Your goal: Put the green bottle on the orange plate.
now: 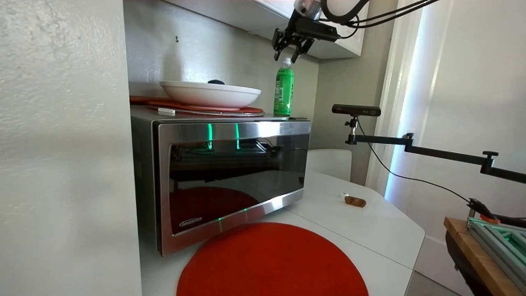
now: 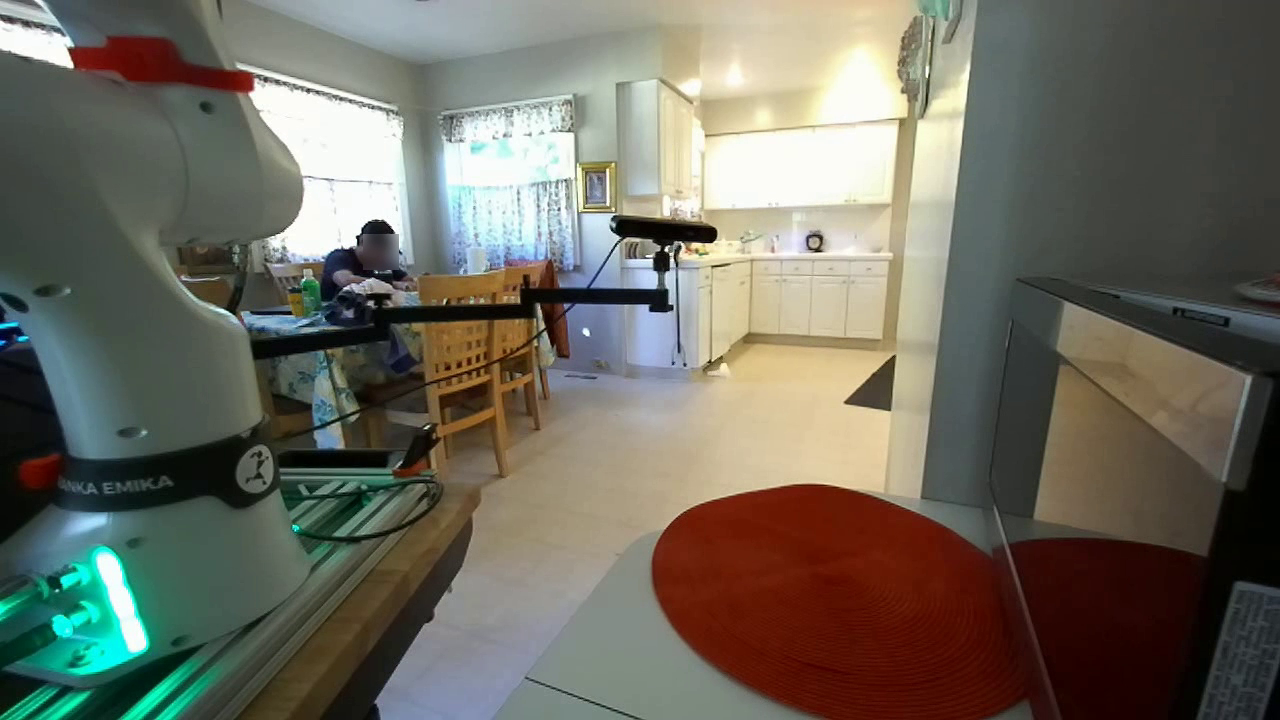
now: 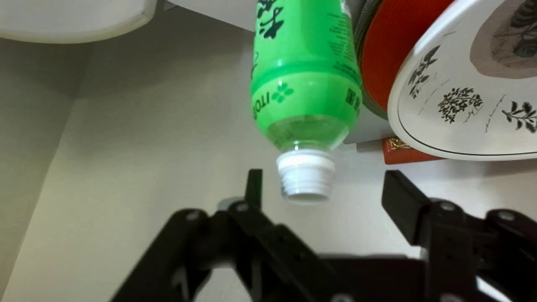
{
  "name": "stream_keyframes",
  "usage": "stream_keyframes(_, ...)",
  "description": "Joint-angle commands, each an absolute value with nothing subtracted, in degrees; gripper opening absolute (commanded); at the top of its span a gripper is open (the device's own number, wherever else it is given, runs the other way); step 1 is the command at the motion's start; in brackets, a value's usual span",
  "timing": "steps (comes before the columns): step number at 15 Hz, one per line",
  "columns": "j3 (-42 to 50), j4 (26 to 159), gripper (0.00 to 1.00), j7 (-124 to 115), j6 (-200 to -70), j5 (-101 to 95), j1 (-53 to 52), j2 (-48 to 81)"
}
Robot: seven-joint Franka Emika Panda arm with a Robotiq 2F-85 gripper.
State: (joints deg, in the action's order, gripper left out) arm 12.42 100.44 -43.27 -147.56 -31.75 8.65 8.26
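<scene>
Hanging above the microwave (image 1: 230,172), the black gripper (image 1: 285,58) has its fingers (image 3: 402,205) spread apart, one to each side of the white top of the green bottle (image 1: 284,92); in the wrist view I can see a gap between that top and each fingertip. The bottle stands upright on top of the microwave, toward the end nearer the far edge of the white table (image 1: 382,234). Beside it up there, a white bowl (image 1: 209,96) with dark leaf drawings inside sits on a thin red plate (image 1: 251,109). The orange plate (image 1: 271,263) lies flat on the table in front of the microwave door, and in an exterior view its round rim hides a stretch of the table's edge. Out toward that far edge, a small brown piece (image 1: 355,201) lies just beside a smaller white bit (image 1: 344,194); I can't make out what either is. A dark camera (image 1: 356,110) on a jointed black bracket (image 1: 444,155) shows in both exterior views, past the table's edge. In an exterior view, the robot's white arm (image 2: 110,300) rises from a wooden bench (image 2: 390,575) that stands apart from the table's edge, green light glowing at its base. Farther off, a person (image 2: 345,264) sits at a dining table (image 2: 325,390) with a flowered cloth, wooden chairs (image 2: 465,350) along its near edge.
</scene>
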Motion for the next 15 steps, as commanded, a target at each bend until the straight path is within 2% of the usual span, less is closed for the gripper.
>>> stream_keyframes(1, 13.65, 98.81, 0.52, -44.76, -146.54, -32.95, 7.56, 9.32)
stream_keyframes(3, 13.75, 98.82, 0.62, -44.70, -146.45, -32.95, 7.51, 9.28)
stream_keyframes(4, 13.78, 98.84, 0.58, -44.66, -146.38, -32.93, 7.51, 9.26)
stream_keyframes(5, 13.80, 98.90, 0.61, -44.64, -146.34, -32.90, 7.52, 9.22)
stream_keyframes(6, 13.87, 98.90, 0.56, -44.80, -146.38, -33.08, 7.50, 9.24)
stream_keyframes(7, 13.87, 98.96, 0.48, -44.69, -146.33, -32.95, 7.51, 9.21)
stream_keyframes(8, 13.91, 98.95, 0.35, -44.70, -146.29, -32.99, 7.50, 9.20)
stream_keyframes(10, 13.98, 99.01, 0.18, -44.72, -146.35, -33.10, 7.47, 9.19)
stream_keyframes(11, 14.03, 98.95, 0.12, -44.77, -146.34, -33.21, 7.46, 9.19)
stream_keyframes(12, 14.03, 98.95, 0.08, -44.74, -146.29, -33.26, 7.42, 9.13)
stream_keyframes(15, 14.07, 99.20, 0.08, -44.95, -146.17, -33.87, 7.24, 8.87)
